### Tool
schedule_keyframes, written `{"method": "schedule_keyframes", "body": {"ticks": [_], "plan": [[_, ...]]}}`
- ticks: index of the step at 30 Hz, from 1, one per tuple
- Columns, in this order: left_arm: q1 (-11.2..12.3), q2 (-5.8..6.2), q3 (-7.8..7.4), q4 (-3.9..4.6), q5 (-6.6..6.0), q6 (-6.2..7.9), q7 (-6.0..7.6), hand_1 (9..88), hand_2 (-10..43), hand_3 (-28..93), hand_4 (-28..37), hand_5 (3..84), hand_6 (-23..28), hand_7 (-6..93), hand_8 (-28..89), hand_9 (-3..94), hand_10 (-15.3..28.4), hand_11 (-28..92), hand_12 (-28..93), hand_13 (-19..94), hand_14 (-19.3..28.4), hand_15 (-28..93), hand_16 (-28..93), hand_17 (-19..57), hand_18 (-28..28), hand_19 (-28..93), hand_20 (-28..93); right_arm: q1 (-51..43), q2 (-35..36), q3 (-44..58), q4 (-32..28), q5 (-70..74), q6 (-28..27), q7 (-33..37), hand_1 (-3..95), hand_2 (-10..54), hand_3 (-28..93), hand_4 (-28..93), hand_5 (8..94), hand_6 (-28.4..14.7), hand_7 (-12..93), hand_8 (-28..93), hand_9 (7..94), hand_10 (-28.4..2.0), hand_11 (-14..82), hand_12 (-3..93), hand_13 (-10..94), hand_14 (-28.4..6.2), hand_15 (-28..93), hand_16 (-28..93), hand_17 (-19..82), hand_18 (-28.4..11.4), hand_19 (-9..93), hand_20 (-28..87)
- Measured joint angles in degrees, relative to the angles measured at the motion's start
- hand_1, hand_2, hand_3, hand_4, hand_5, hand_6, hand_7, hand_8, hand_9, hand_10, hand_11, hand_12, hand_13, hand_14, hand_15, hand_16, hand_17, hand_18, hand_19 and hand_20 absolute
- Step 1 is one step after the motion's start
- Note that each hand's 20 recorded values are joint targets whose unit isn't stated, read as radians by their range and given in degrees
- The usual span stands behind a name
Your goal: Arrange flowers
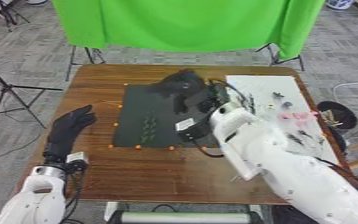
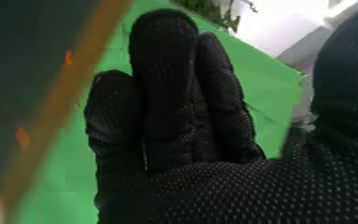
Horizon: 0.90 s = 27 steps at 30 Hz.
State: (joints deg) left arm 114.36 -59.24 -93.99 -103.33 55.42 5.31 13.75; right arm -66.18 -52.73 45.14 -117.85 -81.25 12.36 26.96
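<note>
My right hand [image 1: 182, 84] is over the far part of the dark mat [image 1: 129, 112]. In the right wrist view the right hand [image 2: 171, 115] has fairly straight fingers, with the thumb apart from them and no stem visible between. Dark green leaves [image 2: 222, 11] show beyond the fingertips there. A leafy green stem [image 1: 149, 129] lies lengthwise on the mat's left half. Pink flowers [image 1: 298, 118] and small dark sprigs [image 1: 286, 105] lie on the white board [image 1: 255, 85]. My left hand [image 1: 71, 125] stays at the table's left side, fingers extended.
Small orange markers [image 1: 138, 147] line the mat on the brown table [image 1: 158, 175]. A black bin [image 1: 337, 116] holding stems stands beyond the table's right edge. A green cloth [image 1: 189, 25] hangs behind the far edge. My right forearm crosses the board's near part.
</note>
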Motion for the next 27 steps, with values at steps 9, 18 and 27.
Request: {"method": "schedule_keyframes", "body": {"ticks": [9,18,27], "plan": [[1.41,-0.35,-0.79,-0.68,-0.07,0.69,0.03,17.1,-3.4,71,-28.3,51.2,0.2,13.7,-8,46.9,13.8,17,11,38,16.4,19,-1,9.2,10.1,2,18,-20.88,16.06,25.1,-3.75,-17.93,-5.35,4.21,21.0,-9.5,59,-14,42.8,-5.9,8,-4,49.3,-21.5,5.8,16.2,78,-10.4,51,26,54,-15.2,88,28],[1.88,-0.55,-0.98,-1.02,0.34,0.88,0.14,17.6,-3.0,70,-28.3,51.3,0.3,13.8,-8,46.9,13.8,18,11,38,16.3,19,-1,9.3,10.0,2,18,-43.25,21.67,49.56,-5.48,-28.98,-13.25,7.19,19.4,-9.5,60,-21,40.7,-5.6,7,-4,47.3,-21.9,5.6,15.1,78,-10.4,50,25,54,-14.9,87,30],[1.93,-0.58,-0.14,-1.56,-0.5,5.14,2.75,25.5,4.6,71,-28.1,48.2,0.8,14.6,-8,48.8,14.1,19,10,42,15.6,21,-3,15.5,8.7,4,21,-54.97,21.37,58.37,-6.51,-30.64,-15.77,11.85,22.8,-9.5,61,-21,41.8,-4.5,8,-5,52.6,-21.1,6.9,15.6,80,-9.4,51,25,57,-13.3,86,30]]}}
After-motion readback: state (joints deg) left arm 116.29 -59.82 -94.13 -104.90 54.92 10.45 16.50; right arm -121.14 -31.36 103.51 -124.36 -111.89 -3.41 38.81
